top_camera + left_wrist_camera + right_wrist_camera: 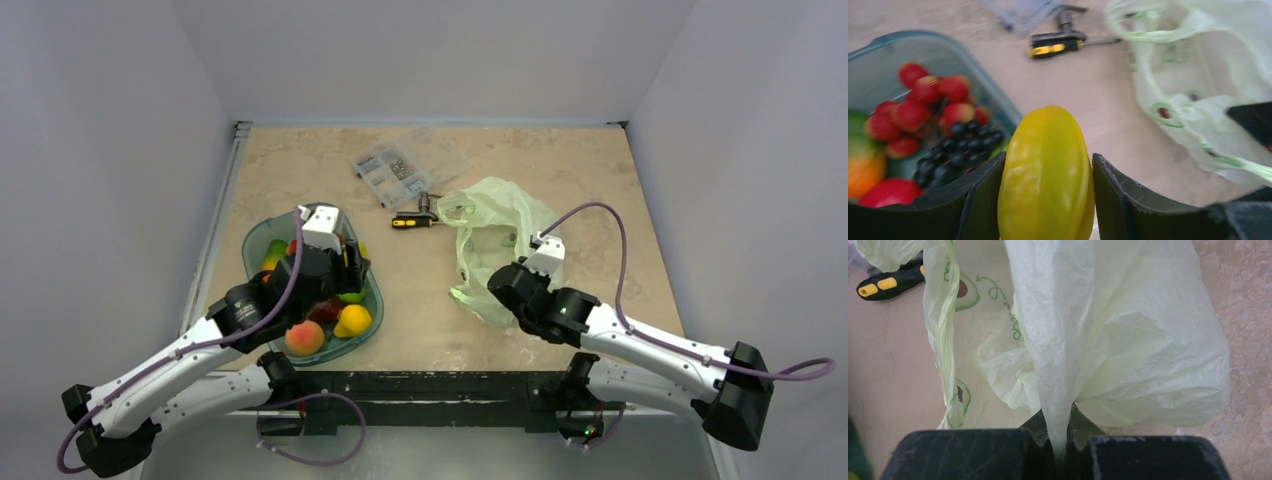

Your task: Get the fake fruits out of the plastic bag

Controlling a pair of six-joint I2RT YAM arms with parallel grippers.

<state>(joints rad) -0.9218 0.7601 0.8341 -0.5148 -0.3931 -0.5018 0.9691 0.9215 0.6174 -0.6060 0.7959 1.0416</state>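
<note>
My left gripper is shut on the yellow-green oblong fruit and holds it upright over the right edge of the teal tray. In the tray lie the dark grape bunch and a red round fruit. In the top view the left gripper is above the tray. The pale green plastic bag lies to the right, its mouth toward the tray. My right gripper is shut on a pinched fold of the bag at its near edge. The bag's inside is in view.
The tray also holds a strawberry cluster, a peach and a yellow fruit. A black-and-yellow screwdriver lies between tray and bag, behind them. A clear parts box stands further back. Walls enclose the table.
</note>
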